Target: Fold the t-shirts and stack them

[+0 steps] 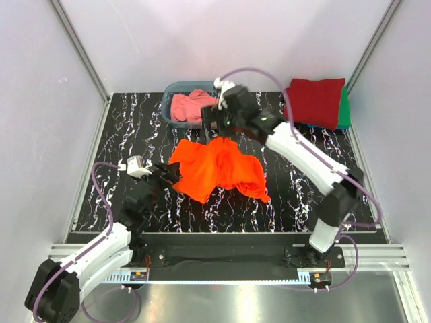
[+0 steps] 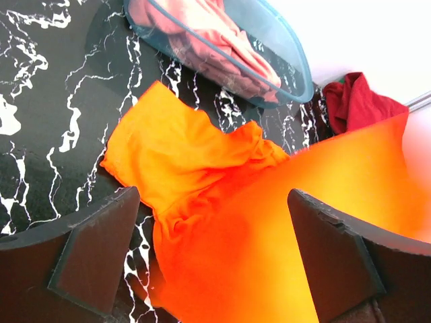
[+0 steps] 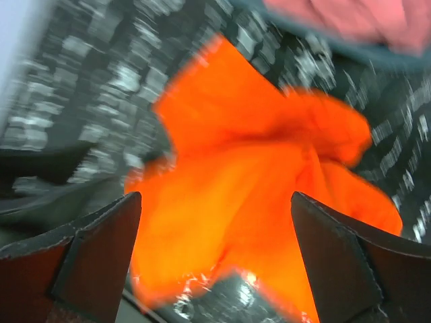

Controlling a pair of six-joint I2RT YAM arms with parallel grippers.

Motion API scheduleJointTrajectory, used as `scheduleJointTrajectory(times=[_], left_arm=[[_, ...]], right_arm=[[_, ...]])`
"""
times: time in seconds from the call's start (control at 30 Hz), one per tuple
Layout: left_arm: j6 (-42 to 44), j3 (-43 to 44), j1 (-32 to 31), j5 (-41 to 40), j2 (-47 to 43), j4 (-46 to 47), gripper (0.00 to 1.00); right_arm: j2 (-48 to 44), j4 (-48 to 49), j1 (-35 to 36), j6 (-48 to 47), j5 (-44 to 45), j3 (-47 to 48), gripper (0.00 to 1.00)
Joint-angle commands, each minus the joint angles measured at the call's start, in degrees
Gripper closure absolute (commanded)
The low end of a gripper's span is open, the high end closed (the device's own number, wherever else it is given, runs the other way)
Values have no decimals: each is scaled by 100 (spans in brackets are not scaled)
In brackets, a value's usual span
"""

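Observation:
A bright orange t-shirt (image 1: 219, 168) lies crumpled on the black marbled table (image 1: 135, 134). My left gripper (image 1: 168, 173) is open at the shirt's left edge; in the left wrist view (image 2: 212, 202) the orange cloth (image 2: 175, 148) lies between and beyond its spread fingers. My right gripper (image 1: 212, 124) is open and empty over the shirt's far edge; its wrist view (image 3: 215, 202) is blurred and looks down on the orange cloth (image 3: 236, 155). A salmon-pink shirt (image 1: 192, 104) lies in the tub. A dark red folded shirt (image 1: 315, 101) rests on a green one (image 1: 345, 108) at the back right.
A translucent blue-grey tub (image 1: 168, 101) stands at the back middle, just behind the right gripper; it also shows in the left wrist view (image 2: 283, 74). White walls and metal posts enclose the table. The arms' base rail runs along the near edge.

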Motion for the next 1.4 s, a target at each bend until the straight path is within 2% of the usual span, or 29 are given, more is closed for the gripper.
scheduleJointTrajectory(times=[0.0,0.13,0.3,0.37,0.4,0.47,0.5,0.57,0.6,0.63,0.7,0.83,0.9,1.0,1.03,1.07,1.17,1.23,1.27,1.3,1.33,1.37], left_arm=[[-18,181,17,60,128,434,1],[52,287,26,324,382,505,1],[271,619,-9,938,997,918,1],[394,1058,-123,1010,1629,325,1],[464,1487,-193,1010,2005,137,1],[623,1745,-378,896,2219,-145,1],[650,1824,-431,852,2281,-154,1],[659,1843,-475,790,2308,-128,1],[650,1834,-475,799,2317,-111,1],[667,1834,-475,808,2326,-111,1],[667,1834,-475,817,2343,-75,1],[702,1886,-475,834,2413,-75,1],[703,1895,-467,834,2440,-67,1],[711,1939,-466,834,2466,-93,1],[711,1939,-466,843,2466,-93,1],[703,1931,-466,843,2466,-93,1],[711,1939,-475,834,2475,-102,1],[720,1948,-467,834,2475,-119,1],[711,1966,-475,834,2484,-128,1],[711,1966,-475,826,2475,-137,1],[720,1966,-467,826,2475,-146,1],[720,1966,-475,826,2466,-146,1]], right_arm=[[-122,45,-347,42,929,-99,0],[88,124,-1357,271,124,58,0],[1080,124,-1861,-1,209,768,0],[1686,89,-2097,-10,192,1077,1],[1914,71,-2169,-1,192,1479,0],[2635,-43,-2362,7,122,1998,0],[2916,-139,-2406,7,-148,2697,0],[3865,-603,-2494,7,-300,3622,0],[4181,-754,-2512,-1,-379,4558,1],[4741,-842,-2521,7,-440,4950,0],[5141,-878,-2547,69,-502,5645,1],[5529,-484,-2556,288,-573,5536,2],[5538,-123,-2565,402,-809,5229,7],[5844,53,-2556,525,-1082,5340,13],[5915,62,-2556,543,-1126,5402,16],[5959,80,-2556,552,-1179,5472,31],[5995,159,-2565,579,-1363,5386,58],[5942,194,-2565,579,-1425,5289,64],[5916,194,-2565,561,-1478,5201,71],[5890,185,-2574,570,-1487,5131,91],[5776,203,-2574,587,-1504,5043,100],[5679,194,-2600,622,-1478,4833,100]])
